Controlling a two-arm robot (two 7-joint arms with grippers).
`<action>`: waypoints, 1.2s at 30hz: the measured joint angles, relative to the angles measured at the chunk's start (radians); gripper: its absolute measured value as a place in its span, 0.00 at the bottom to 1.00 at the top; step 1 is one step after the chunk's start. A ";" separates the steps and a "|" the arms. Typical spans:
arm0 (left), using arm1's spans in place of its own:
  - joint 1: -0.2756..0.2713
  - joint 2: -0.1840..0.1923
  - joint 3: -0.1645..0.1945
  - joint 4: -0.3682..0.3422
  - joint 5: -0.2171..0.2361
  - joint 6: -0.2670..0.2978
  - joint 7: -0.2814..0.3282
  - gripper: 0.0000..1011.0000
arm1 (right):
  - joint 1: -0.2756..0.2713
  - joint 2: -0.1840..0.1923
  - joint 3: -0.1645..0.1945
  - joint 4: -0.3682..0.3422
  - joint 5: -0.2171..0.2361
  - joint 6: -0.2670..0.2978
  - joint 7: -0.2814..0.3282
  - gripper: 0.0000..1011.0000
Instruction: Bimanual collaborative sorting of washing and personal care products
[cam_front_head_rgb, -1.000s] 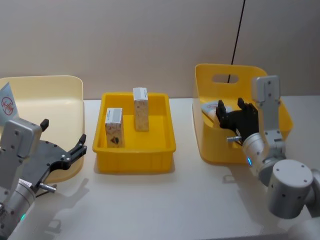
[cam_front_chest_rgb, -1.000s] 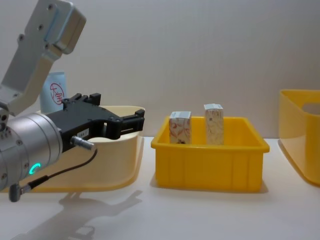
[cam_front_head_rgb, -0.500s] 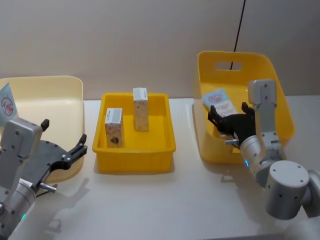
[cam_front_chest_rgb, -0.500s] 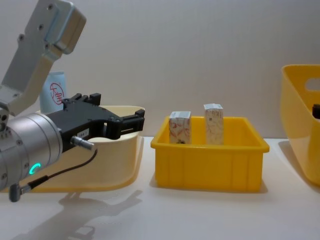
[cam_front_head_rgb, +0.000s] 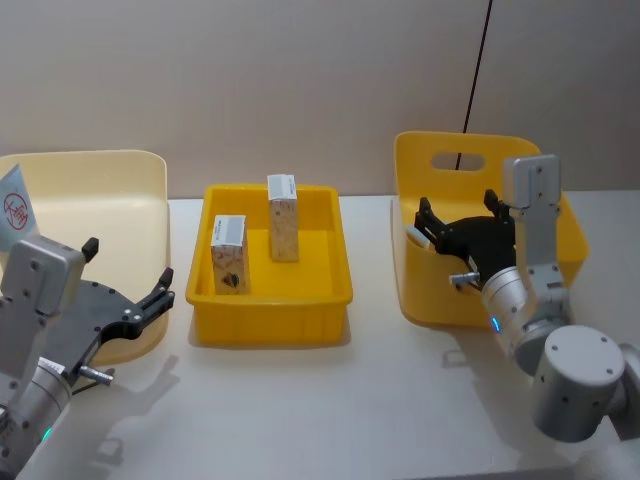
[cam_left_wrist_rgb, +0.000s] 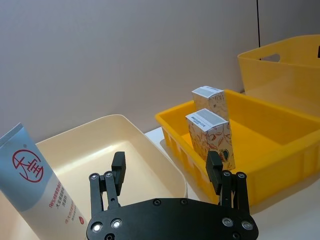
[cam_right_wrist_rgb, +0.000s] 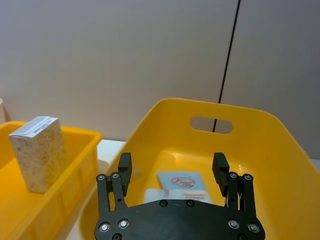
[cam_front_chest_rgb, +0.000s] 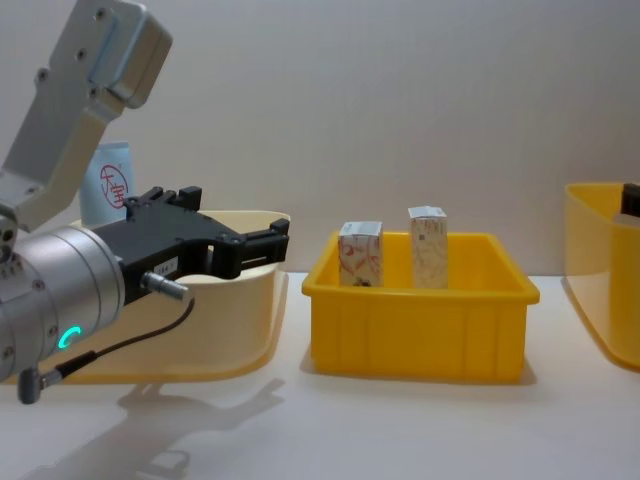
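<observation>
Right gripper (cam_front_head_rgb: 455, 225) sits inside the tall yellow handled bin (cam_front_head_rgb: 470, 160) at the right of the table (cam_front_head_rgb: 360, 400), fingers spread wide and holding nothing. In the right wrist view a light-blue squeeze tube (cam_right_wrist_rgb: 183, 185) with a red mark lies flat on the bin floor, beyond the fingertips and roughly centred between the two fingers (cam_right_wrist_rgb: 124, 167); no contact between the pads and the tube is visible. In the head view a pale end of the tube (cam_front_head_rgb: 418, 237) shows just beside the gripper's near finger. Left gripper (cam_front_head_rgb: 160, 290) hovers at the front rim of the cream bin (cam_front_head_rgb: 90, 175) on the left, fingers (cam_left_wrist_rgb: 117, 165) apart and empty. A second light-blue tube (cam_left_wrist_rgb: 35, 185) with a red circular logo leans upright against the cream bin's wall, off to one side of the left gripper and not between its fingers. The shallow yellow tray (cam_front_head_rgb: 270, 310) in the middle holds two upright white cartons: the nearer carton (cam_front_head_rgb: 228, 255) with orange-red patterning, and the farther carton (cam_front_head_rgb: 282, 218) standing apart behind it.
</observation>
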 joint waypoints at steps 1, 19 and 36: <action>0.000 0.000 0.000 0.000 0.000 0.000 0.000 0.99 | -0.001 0.000 0.000 0.000 0.000 -0.005 0.002 0.99; 0.000 0.000 0.000 0.000 0.000 0.000 0.000 0.99 | -0.011 0.017 -0.001 -0.018 0.019 -0.228 0.105 0.99; 0.000 0.000 0.000 0.000 0.000 0.000 0.000 0.99 | -0.022 0.028 -0.012 -0.040 0.038 -0.297 0.155 0.99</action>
